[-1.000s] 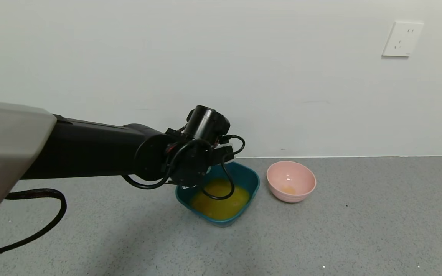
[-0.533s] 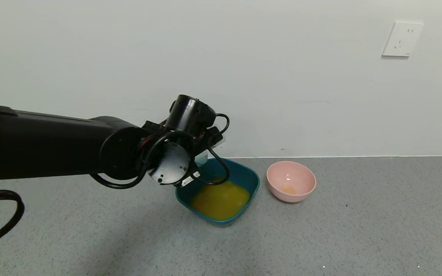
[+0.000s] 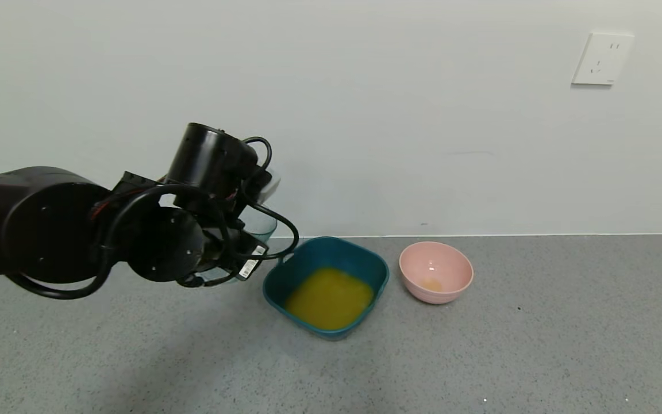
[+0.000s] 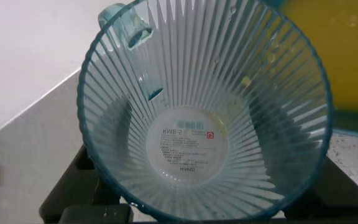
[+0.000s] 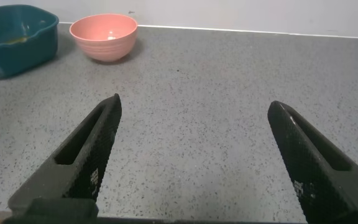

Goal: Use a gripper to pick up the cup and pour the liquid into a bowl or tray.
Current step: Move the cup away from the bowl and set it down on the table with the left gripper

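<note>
Left gripper (image 3: 245, 241) clamped on the emptied cup (image 4: 204, 109) (fingers mostly hidden behind it), held up beside the teal basin (image 3: 378, 270) holding orange liquid (image 3: 328, 299). Right gripper (image 5: 194, 152) spread wide above the table (image 5: 197, 93), well away.

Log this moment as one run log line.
left gripper: holds empty cup, beside basin | liquid: in basin | right gripper: open, idle

Left gripper (image 3: 239, 230) raised, arm extended from left, fingers clamped. Right gripper (image 5: 194, 155) raised, fingers (image 5: 86, 155) spread wide.
</note>
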Controlling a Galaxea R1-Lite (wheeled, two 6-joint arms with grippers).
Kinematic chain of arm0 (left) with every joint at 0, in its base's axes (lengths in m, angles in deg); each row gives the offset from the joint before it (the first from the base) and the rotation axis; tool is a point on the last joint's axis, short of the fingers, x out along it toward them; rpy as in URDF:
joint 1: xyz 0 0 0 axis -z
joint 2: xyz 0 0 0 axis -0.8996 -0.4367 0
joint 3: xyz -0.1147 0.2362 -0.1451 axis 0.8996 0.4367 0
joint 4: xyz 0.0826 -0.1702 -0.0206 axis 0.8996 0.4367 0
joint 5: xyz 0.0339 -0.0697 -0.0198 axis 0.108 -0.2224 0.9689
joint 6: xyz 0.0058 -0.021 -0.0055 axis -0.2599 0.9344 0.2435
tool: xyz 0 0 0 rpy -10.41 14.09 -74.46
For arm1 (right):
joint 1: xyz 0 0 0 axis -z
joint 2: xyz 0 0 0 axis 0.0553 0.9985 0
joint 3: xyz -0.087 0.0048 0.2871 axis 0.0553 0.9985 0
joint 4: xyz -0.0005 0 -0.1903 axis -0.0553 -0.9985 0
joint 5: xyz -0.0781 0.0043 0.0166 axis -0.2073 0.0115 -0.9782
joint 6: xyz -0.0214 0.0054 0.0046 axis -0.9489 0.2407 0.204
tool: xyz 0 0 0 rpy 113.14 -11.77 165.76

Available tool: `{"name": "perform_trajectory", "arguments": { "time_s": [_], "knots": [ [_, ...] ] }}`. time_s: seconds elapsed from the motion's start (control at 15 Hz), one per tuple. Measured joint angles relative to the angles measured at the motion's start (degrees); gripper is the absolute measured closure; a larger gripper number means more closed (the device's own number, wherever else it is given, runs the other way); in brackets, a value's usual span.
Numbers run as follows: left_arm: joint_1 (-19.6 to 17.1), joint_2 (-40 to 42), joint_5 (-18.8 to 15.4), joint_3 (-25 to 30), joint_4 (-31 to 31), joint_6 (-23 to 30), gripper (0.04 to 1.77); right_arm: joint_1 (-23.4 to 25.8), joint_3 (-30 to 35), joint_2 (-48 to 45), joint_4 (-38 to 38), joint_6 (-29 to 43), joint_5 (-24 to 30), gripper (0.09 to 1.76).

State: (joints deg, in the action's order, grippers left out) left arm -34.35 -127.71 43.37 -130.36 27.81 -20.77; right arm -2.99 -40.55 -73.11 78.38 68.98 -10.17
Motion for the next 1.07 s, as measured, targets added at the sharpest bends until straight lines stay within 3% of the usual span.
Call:
{"name": "perform_trajectory", "arguments": {
  "time_s": [0.2, 0.33, 0.6, 0.73, 1.07],
  "knots": [
    [-2.76, 4.68, -4.74, 3.85, -0.33, 2.29, 0.5, 0.0, 0.05, 0.0, 0.02, 0.0, 0.0, 0.14],
    [-4.35, 7.33, -8.4, 6.84, -1.06, 6.53, 0.5, 0.0, 0.05, 0.0, 0.0, 0.0, 0.02, 0.14],
    [-7.91, 10.0, -10.03, 15.87, -18.2, 8.11, 0.5, 0.0, 0.02, 0.0, 0.0, 0.02, 0.0, 0.14],
    [-10.56, 10.28, -14.35, 20.86, -25.42, 8.22, 0.5, 0.0, 0.02, 0.0, 0.02, 0.02, 0.0, 0.14],
    [-15.4, 8.55, -18.08, 24.99, -29.98, 12.06, 0.5, 0.0, -0.02, 0.0, 0.02, 0.02, 0.0, 0.14]
  ]
}}
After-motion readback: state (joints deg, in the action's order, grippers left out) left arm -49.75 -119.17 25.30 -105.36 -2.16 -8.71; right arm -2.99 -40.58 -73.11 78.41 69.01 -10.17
